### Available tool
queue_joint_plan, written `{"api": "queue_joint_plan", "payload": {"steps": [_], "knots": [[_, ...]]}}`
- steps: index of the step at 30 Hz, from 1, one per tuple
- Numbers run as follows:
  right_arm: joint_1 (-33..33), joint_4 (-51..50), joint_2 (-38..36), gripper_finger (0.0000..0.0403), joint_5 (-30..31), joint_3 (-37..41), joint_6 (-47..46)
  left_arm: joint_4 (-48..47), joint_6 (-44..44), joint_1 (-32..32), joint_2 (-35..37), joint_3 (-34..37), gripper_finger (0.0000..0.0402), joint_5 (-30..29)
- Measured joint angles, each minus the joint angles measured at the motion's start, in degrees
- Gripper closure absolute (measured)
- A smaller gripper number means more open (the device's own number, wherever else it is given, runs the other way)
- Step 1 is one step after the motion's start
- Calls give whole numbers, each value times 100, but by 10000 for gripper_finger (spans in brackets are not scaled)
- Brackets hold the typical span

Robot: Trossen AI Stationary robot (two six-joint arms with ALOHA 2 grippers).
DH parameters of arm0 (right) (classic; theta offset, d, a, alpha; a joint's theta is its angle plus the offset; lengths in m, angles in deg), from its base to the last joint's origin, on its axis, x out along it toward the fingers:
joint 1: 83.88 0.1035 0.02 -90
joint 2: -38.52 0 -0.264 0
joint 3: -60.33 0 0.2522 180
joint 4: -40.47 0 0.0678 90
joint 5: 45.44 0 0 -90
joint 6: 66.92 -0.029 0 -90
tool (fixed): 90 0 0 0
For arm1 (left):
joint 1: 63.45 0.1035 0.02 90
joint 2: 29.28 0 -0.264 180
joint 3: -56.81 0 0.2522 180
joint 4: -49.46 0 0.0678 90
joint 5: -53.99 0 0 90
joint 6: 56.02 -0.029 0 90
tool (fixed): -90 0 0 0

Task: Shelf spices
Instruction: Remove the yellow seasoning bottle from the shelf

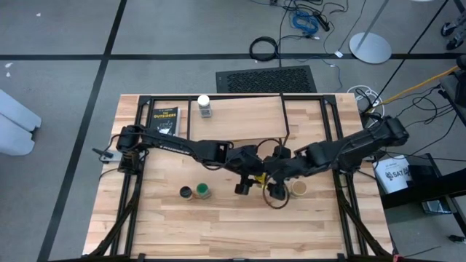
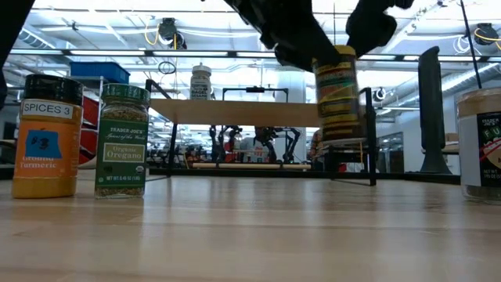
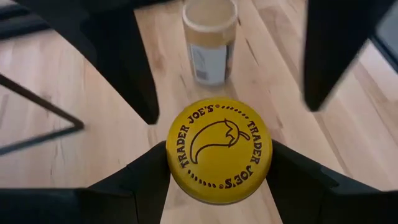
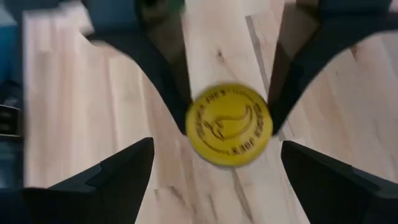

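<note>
Nearest to the low camera stand two jars on the desk [image 1: 218,218]: an orange turmeric jar [image 2: 48,135] with a dark lid and, just beside it, a green-lidded oregano jar [image 2: 122,141]. Neither has been shelved.

Behind them the yellow-lidded jar [image 3: 219,150] hangs in the air, clear of the desk, pinched at the lid between the fingers of the left tool [image 3: 219,171]. The right tool [image 4: 214,168] sits just beside it over the middle of the desk, its fingers spread wide around the same yellow lid without closing on it. It looks like a handover, or the right arm waiting close by.

A tan-lidded jar [image 1: 298,188] stands on the desk near the right arm. The white-lidded jar [image 1: 204,105] is already up on the shelf [image 1: 247,108], the pale plank at the far side of the desk.

To do this step well, I'd say one tool should have a square, firm hold before the other lets go, so the jar does not tip. Then it should be carried high enough to clear the plank's front edge and set down upright, apart from the white-lidded jar, with the fingers opening only once the base rests flat.
</note>
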Motion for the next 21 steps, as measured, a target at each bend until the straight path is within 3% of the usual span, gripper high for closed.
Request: {"api": "queue_joint_plan", "payload": {"steps": [9, 21], "knots": [[5, 22, 305, 62, 184, 0, 84, -506, -159, -50, 15, -37, 165, 0], [228, 144, 271, 62, 969, 0, 37, -565, -155, -17, 43, -37, 165, -84]]}}
